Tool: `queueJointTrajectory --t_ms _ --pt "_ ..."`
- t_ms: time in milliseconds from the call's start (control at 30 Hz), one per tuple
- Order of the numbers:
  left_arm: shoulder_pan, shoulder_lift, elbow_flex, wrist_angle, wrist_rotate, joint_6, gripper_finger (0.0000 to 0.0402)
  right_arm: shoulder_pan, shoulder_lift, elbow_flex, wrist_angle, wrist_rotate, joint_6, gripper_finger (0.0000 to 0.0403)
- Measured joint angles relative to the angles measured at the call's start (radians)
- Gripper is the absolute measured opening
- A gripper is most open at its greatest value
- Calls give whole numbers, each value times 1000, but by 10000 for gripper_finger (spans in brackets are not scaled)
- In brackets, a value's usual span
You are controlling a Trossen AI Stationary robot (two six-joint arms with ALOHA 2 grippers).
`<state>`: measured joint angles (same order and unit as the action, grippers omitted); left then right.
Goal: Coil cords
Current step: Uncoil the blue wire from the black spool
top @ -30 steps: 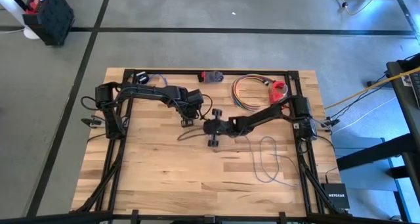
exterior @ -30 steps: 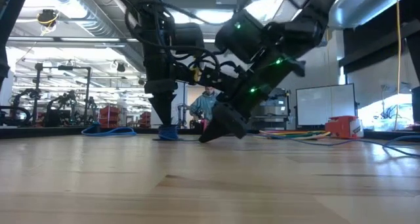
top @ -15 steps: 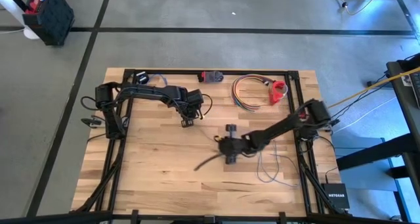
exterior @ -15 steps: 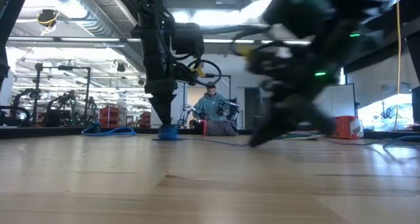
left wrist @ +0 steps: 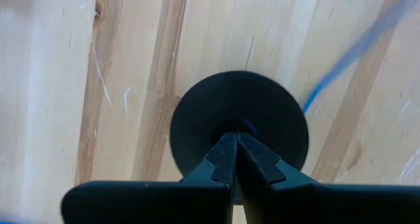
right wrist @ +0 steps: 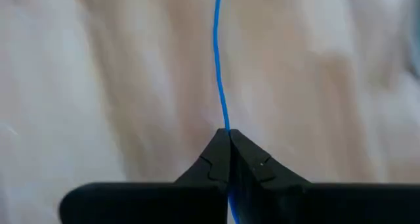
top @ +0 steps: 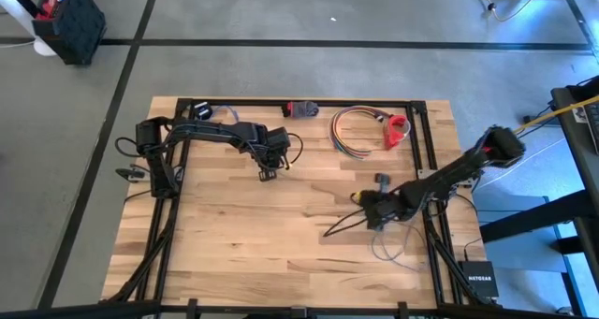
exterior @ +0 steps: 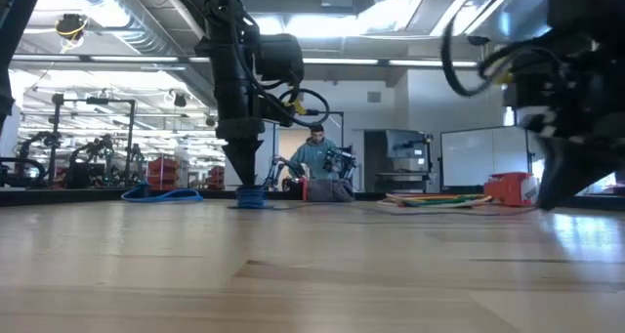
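Right wrist view: right gripper [right wrist: 229,133] pinches the wire [right wrist: 217,60]; left wrist view: left gripper [left wrist: 235,140] is shut over the disc [left wrist: 197,122].

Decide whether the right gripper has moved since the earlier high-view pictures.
Yes. The right gripper, shut on the wire, has swung away from the left gripper, towards the table's right edge.

Grey concrete floor [top: 309,24] with dark lines; bright workshop behind
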<state>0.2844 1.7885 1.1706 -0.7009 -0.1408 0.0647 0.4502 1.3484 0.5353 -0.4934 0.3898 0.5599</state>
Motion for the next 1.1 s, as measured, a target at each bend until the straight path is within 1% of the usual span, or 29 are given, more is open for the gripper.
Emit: queueJointTrajectory --t_ms 100,200,300,367,500,567,600,667,733,833,933,1000,1100 --pt "0 0 0 5 0 0 4 19 -92 -3 -180 27 111 3" --pt "0 0 0 7 0 0 4 16 -171 -3 -277 37 192 4" --pt "0 0 0 7 0 1 4 15 -217 -3 -252 61 223 17" --pt "0 0 0 6 0 1 4 15 -231 -1 -204 64 210 35" --pt "0 0 0 6 0 2 4 15 -233 18 -158 67 161 93" --pt "0 0 0 6 0 3 4 15 -231 33 -121 90 127 125" --pt "0 0 0 6 0 3 4 15 -231 34 -78 116 110 140" --pt "0 0 0 6 0 3 4 7 -229 28 69 183 33 166" --pt "0 0 0 6 1 3 4 -22 -209 19 245 201 -78 185" --pt "0 0 0 6 1 3 4 -93 -141 8 466 167 -227 200" --pt "0 0 0 5 1 0 4 -173 -37 8 653 120 -341 204" --pt "0 0 0 5 1 0 4 -230 51 8 783 46 -400 204" --pt "0 0 0 5 0 1 4 -309 194 9 976 -60 -434 204"
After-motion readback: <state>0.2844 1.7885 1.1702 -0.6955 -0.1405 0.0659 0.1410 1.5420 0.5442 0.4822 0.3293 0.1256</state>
